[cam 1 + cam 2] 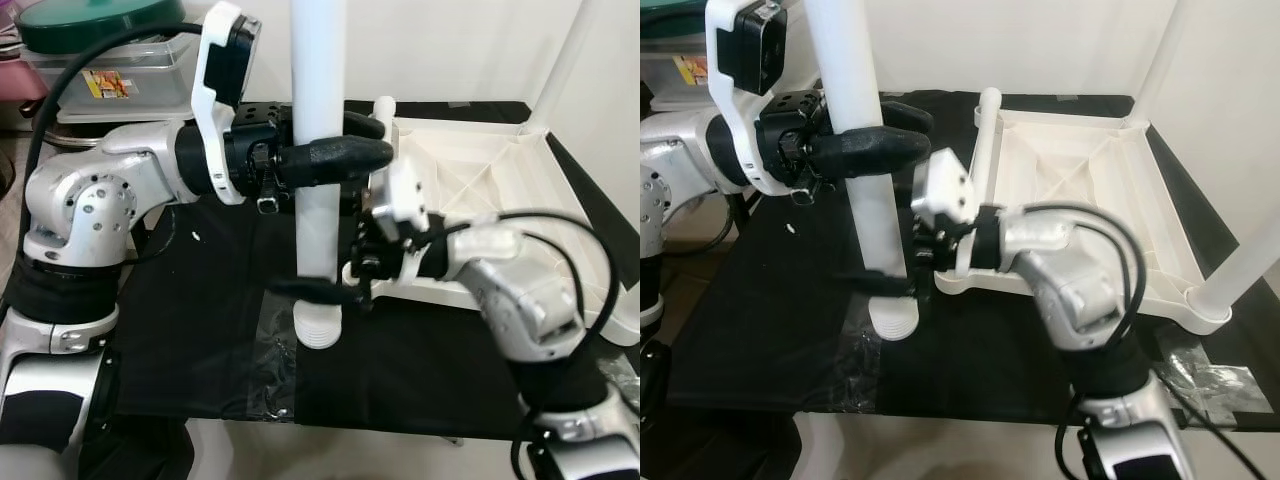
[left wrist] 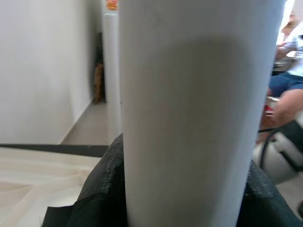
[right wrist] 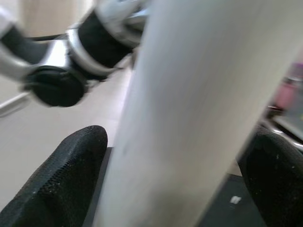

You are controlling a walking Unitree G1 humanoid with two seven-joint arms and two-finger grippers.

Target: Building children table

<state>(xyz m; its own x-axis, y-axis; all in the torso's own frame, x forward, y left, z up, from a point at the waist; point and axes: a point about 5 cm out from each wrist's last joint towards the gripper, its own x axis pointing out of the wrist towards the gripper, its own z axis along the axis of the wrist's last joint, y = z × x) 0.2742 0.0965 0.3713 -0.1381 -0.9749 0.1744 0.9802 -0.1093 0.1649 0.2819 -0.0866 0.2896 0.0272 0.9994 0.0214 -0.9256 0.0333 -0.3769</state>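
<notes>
The right claw (image 1: 318, 290) is open around the leg (image 1: 318, 215) just above its threaded foot, which hangs above the black tabletop (image 1: 215, 330), likely to steady the base. Higher up, the left claw (image 1: 340, 158) is clamped around the same leg, keeping it upright. Beyond lies the upturned white top (image 1: 470, 175), 2 legs already fitted, awaiting this one.

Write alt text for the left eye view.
The left tool holds one upright white table leg over a black mat, gripping high up; the right tool is open around the leg near its ribbed lower end. An upturned white tabletop lies behind.
</notes>
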